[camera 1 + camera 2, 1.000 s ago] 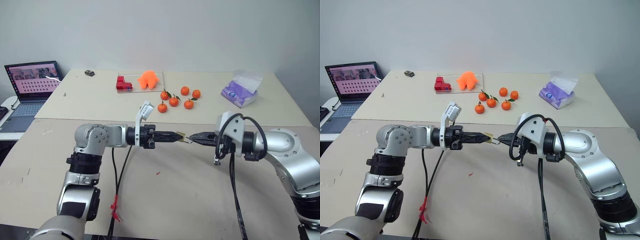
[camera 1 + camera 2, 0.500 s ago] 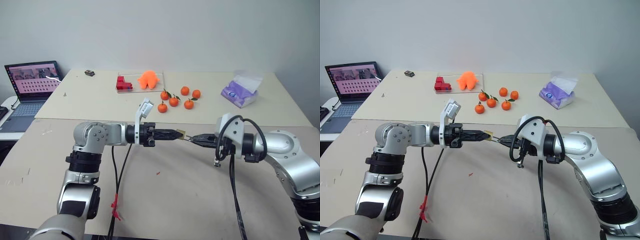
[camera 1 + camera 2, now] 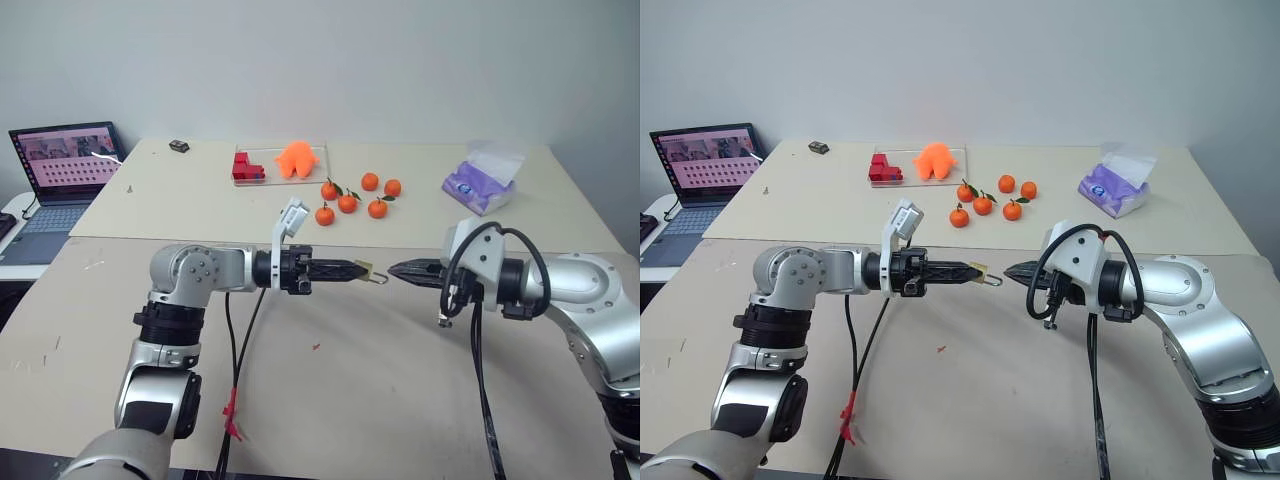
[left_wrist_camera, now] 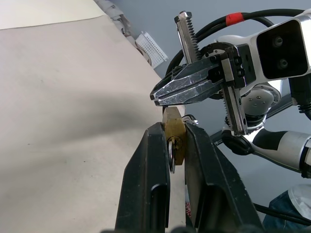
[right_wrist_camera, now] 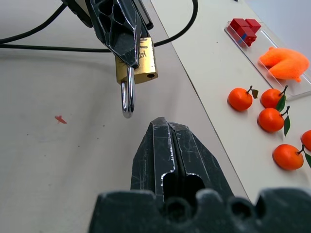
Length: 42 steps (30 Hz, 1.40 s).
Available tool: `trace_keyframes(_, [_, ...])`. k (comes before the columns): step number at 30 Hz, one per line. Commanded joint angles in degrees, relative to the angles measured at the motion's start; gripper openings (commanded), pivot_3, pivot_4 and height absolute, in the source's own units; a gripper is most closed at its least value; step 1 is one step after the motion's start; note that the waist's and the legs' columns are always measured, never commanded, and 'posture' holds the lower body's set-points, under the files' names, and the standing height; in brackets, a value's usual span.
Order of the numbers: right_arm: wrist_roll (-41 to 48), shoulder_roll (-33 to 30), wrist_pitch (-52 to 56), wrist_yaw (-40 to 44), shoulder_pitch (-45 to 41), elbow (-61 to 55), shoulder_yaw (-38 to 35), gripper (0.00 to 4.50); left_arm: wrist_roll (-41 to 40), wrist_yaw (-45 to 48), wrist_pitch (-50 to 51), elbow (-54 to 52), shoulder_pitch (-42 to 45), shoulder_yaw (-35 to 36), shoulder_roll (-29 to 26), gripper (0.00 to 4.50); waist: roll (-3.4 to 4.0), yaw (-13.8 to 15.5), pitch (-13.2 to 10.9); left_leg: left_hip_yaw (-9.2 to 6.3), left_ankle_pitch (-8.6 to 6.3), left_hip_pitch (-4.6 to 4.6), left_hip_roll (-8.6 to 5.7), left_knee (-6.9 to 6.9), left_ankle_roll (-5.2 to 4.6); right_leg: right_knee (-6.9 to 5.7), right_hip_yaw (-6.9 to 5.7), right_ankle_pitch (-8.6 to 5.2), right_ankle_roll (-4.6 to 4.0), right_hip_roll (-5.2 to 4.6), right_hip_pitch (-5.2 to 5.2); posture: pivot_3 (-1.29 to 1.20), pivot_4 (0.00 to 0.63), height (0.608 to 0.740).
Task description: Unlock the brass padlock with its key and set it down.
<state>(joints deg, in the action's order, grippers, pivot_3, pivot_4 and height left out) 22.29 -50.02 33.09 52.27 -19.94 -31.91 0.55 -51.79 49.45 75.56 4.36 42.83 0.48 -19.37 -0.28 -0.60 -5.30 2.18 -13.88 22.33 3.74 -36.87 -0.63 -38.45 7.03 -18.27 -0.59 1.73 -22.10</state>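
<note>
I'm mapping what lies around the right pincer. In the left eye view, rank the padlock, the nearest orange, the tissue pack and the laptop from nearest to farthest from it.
1. Padlock: just off the right pincer tip, held in the left pincer.
2. Orange: on the table behind it.
3. Tissue pack: back right.
4. Laptop: far left edge.

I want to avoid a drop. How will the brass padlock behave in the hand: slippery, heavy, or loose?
The brass padlock looks like smooth metal, so it may slip between the left hand's fingers. It is probably heavy for its size. Its shackle juts free of the body and may swing.
</note>
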Motion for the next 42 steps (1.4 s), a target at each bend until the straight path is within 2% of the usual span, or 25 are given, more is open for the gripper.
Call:
trace_keyframes(1, [1.32,-0.81,0.87,-0.57,-0.29,-2.95,-2.46,0.03,-0.41,0.94,-0.95,-0.24,1.57,0.16,0.11,0.02,0.0,0.0,0.0,0.0,0.0,0.0,0.0,0.0,0.0,0.0,0.0,0.0,0.0,0.0,0.0,0.0,0.15,0.673])
trace_keyframes(13, [6.49,-3.47,7.49,0.14,3.67,-9.95,-3.25,0.03,1.28,2.93,-2.96,1.94,2.66,-1.36,-0.52,0.02,-0.01,0.04,-0.01,0.0,0.0,0.01,-0.02,0.0,0.0,0.02,0.0,0.0,0.0,-0.02,0.0,0.0,0.15,0.673])
trace_keyframes(22, [6.86,-5.66,7.23,0.77,6.28,-9.57,-4.43,0.03,1.92,3.86,-3.09,1.93,2.53,-1.62,-0.83,0.02,-0.04,-0.03,-0.02,0.0,0.0,0.01,-0.01,0.0,0.0,0.03,0.0,-0.01,0.01,0.0,0.01,0.0,0.15,0.673])
trace_keyframes(27, [11.92,-7.34,9.54,3.75,7.08,-7.26,-9.17,0.03,2.98,4.7,-3.18,0.69,0.87,-2.57,-3.51,0.02,-0.07,-0.07,-0.05,0.0,0.0,0.02,-0.02,0.0,0.0,0.05,0.0,-0.01,0.02,-0.01,0.01,0.0,0.15,0.673])
trace_keyframes(31, [15.43,-5.78,8.35,4.37,4.59,-6.4,-9.98,1.08,3.65,5.18,-3.47,-0.93,-0.87,-3.79,-5.6,0.02,-0.09,-0.18,-0.07,0.0,-0.01,-0.05,0.0,0.02,-0.01,0.04,0.01,-0.01,0.01,0.01,0.05,0.0,0.15,0.673])
trace_keyframes(34, [18.72,-4.34,10.46,2.68,1.5,-5.93,-9.92,2.15,3.03,4.36,-2.52,-2.06,-2.09,-3.1,-6.15,0.02,-0.07,-0.13,-0.06,-0.01,-0.01,-0.04,0.01,0.01,-0.01,0.03,0.01,-0.01,0.02,0.02,0.05,0.0,0.15,0.673])
trace_keyframes(40, [19.16,-2.59,11.39,-0.03,-2.75,-4.07,-8.18,4.22,0.61,0.75,1.41,-7.07,-6.71,-0.73,-6.36,0.02,0.0,-0.03,-0.02,-0.02,-0.01,-0.01,-0.01,0.02,-0.02,0.07,0.01,-0.01,0.02,-0.03,0.05,0.0,0.15,0.673])
trace_keyframes(42, [19.66,-2.05,11.66,-0.88,-3.13,-4.2,-7.93,4.39,0.23,-2.07,3.31,-7.12,-7.5,0.44,-5.08,0.02,0.01,0.0,-0.01,-0.02,-0.01,0.02,0.0,0.02,-0.02,0.12,0.0,-0.01,0.02,-0.04,0.05,0.0,0.15,0.673])
